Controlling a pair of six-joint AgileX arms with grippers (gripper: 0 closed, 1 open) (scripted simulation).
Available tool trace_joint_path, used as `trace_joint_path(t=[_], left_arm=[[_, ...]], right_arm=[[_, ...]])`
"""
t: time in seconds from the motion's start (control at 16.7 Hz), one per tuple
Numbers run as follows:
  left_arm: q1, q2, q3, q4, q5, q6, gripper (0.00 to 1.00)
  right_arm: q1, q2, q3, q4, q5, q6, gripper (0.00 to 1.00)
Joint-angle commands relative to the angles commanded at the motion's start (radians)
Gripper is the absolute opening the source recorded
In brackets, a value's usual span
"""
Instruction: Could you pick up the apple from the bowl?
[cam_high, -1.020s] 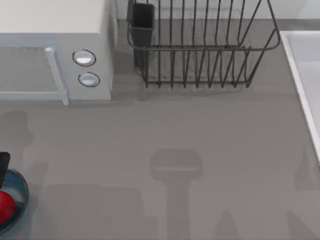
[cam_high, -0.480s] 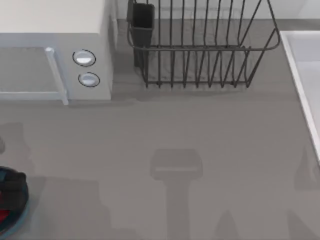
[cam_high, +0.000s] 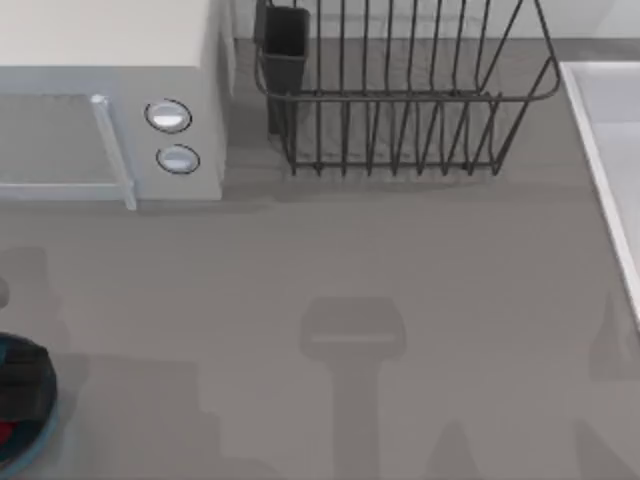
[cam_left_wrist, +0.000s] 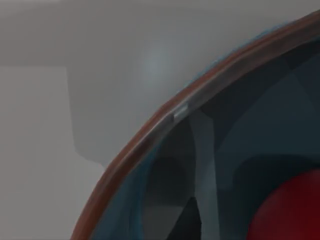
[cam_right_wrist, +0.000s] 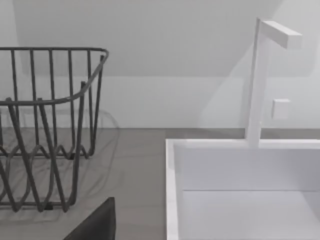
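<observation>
Top view: left gripper (cam_high: 20, 385) sits over the round blue bowl (cam_high: 42, 440), covering most of the glossy red apple (cam_high: 5, 432); whether its fingers are apart or together cannot be told.

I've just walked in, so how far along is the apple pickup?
The left gripper has reached the blue bowl at the table's left edge and hangs over the red apple. The apple sits in the bowl, not lifted. Grasping and raising it remain.

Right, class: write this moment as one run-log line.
left gripper: over round blue bowl, top view's lower left | glossy red apple: inside bowl, not lifted | right arm: parked near white sink
</observation>
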Motion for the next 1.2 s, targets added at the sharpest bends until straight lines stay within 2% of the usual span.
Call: trace_joint_path(t=[0.66,1.2], left_arm=[[0.000,0.000,0.000,0.000,0.000,0.000,0.02],[-0.003,-0.035,0.021,-0.029,-0.006,-0.003,0.00]], right_arm=[[0.000,0.000,0.000,0.000,0.000,0.000,1.00],[0.000,0.000,0.000,0.000,0.000,0.000,1.00]])
